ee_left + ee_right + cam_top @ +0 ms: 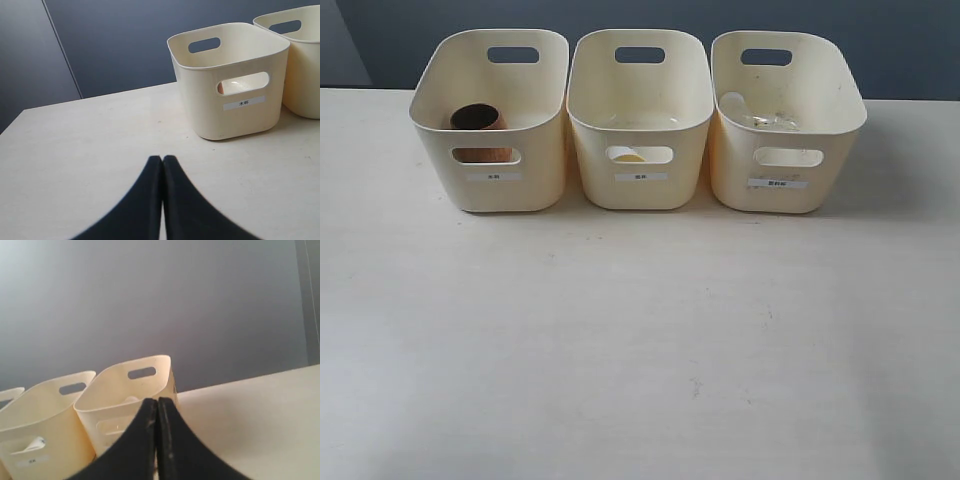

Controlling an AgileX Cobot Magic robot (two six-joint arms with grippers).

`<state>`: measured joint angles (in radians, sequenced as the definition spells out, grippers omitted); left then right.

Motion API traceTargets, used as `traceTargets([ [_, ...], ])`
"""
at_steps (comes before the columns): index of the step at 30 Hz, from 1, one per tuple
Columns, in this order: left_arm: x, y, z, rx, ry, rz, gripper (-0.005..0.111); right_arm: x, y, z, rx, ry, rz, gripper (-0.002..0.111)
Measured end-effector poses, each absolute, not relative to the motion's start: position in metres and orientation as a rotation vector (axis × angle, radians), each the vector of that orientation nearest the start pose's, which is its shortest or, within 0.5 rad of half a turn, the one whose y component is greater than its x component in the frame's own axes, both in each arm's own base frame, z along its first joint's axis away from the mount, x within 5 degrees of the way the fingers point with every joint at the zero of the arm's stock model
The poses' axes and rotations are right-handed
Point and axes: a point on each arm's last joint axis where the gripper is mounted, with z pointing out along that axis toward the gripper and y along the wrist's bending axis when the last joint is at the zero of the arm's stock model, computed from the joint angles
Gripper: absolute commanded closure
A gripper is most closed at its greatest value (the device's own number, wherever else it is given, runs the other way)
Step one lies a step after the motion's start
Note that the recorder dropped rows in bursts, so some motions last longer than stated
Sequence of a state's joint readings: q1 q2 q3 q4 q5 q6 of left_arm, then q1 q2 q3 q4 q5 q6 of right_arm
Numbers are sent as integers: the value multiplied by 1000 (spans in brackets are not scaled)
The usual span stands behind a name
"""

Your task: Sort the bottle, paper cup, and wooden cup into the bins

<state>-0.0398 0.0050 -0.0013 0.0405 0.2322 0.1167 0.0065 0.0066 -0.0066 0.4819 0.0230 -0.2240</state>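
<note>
Three cream bins stand in a row at the back of the table. The wooden cup sits inside the left bin. Through the front cutout of the middle bin a bit of the white paper cup shows. The clear bottle lies inside the right bin. Neither arm appears in the exterior view. My left gripper is shut and holds nothing, well above the table before the left bin. My right gripper is shut too, empty, facing the right bin.
The light wooden table stretches in front of the bins. A dark blue-grey wall rises behind them. Each bin carries a small white label on its front.
</note>
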Motion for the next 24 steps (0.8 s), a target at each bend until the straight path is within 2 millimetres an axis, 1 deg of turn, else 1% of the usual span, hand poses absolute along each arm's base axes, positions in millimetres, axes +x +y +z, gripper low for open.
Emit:
traceTargets([
  [3, 56, -1, 192, 161, 1713, 94, 107, 57, 3, 210, 171, 1537, 223, 109],
  [13, 56, -1, 192, 161, 1713, 94, 107, 57, 2, 206, 36, 1576, 70, 109],
  [15, 56, -1, 192, 161, 1713, 94, 107, 57, 3, 202, 34, 1612, 86, 109],
  [19, 56, -1, 192, 161, 1713, 94, 107, 56, 7, 194, 65, 1701, 177, 109],
  [24, 56, -1, 192, 161, 1713, 94, 107, 55, 9, 192, 78, 1729, 213, 109],
])
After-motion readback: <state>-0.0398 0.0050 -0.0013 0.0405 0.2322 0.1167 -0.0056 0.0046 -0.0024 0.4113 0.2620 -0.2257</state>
